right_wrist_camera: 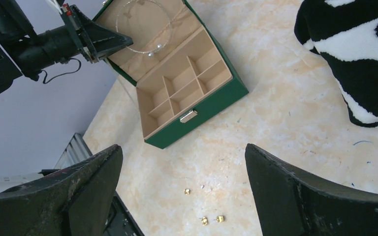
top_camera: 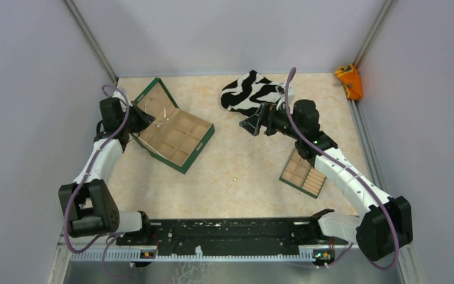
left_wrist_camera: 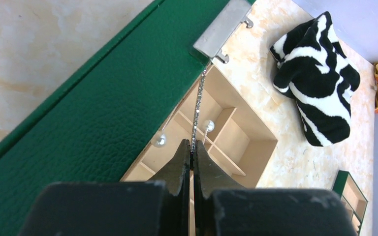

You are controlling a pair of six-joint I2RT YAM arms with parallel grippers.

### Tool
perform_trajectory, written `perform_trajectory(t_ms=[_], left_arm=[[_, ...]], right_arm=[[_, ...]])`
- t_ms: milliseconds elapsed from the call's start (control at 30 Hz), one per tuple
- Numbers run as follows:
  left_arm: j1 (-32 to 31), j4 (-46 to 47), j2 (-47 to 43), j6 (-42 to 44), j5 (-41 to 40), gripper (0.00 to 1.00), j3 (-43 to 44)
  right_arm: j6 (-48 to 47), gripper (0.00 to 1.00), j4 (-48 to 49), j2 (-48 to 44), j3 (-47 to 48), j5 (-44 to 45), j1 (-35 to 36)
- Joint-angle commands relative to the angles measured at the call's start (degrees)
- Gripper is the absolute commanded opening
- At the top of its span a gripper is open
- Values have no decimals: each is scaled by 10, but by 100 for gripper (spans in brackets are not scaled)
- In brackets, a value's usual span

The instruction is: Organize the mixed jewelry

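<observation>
Green box [top_camera: 196, 149], top view: pinching silvery hoop [top_camera: 158, 110] with left gripper [top_camera: 148, 120] over open lid [top_camera: 151, 93]; hovering right gripper [top_camera: 250, 125] beside zebra cloth [top_camera: 251, 90]; seeing gold specks [top_camera: 225, 180] lying loose on surface [top_camera: 248, 160]. Left wrist: clamping hoop wire above tan compartments [left_wrist_camera: 236, 133]. Right wrist: holding jaws wide apart, gripping nothing, above specks.

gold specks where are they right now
Right wrist view: the gold specks lie loose on the table, just in front of the latch side of the green box; mid-table, toward the arms.
</observation>
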Motion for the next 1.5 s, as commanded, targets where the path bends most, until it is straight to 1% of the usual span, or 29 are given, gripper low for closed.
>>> perform_trajectory(t_ms=[0,33,67,133,267,333,400,433,700,867,967,1033,1100,1167,1267,1467], left_arm=[[5,9,-15,-12,16,0,-18],[5,8,-18,-14,14,0,-20],[5,4,-20,-18,10,3,-21],[4,-6,-20,-23,3,15,-20],[5,-20,-21,-28,3,34,-19],[5,-25,-24,-32,7,39,-19],[5,-28,-31,-34,14,46,-18],[5,-31,-36,-35,20,48,-17],[4,-86,-106,-13,34,49,-15],[3,-128,-146,12,71,49,-15],[3,-153,-169,30,89,49,-18],[-4,-164,-189,38,103,48,-22],[-20,-179,-210,44,102,48,-24],[-37,-197,-230,47,86,48,-28],[-48,-233,-256,54,73,48,-31],[-53,-276,-308,61,75,48,-45]], right_arm=[[3,94,29,-10,-5,-9,-2],[4,94,30,-9,-4,-11,-2],[5,94,31,-8,-5,-12,-2],[5,94,32,-7,-4,-13,-2],[6,94,31,-8,-3,-14,-2],[6,94,29,-9,-2,-15,-2],[6,94,27,-10,-3,-15,-2],[6,94,26,-11,-3,-15,-2],[13,94,27,-14,-6,-18,-2],[9,94,15,-14,-6,3,-2],[2,94,-19,-10,-2,70,-1],[-16,97,-71,0,12,122,2],[-39,99,-128,18,36,182,19],[-54,99,-165,36,53,239,37],[-53,99,-181,49,51,296,56],[-19,98,-168,49,11,346,73]])
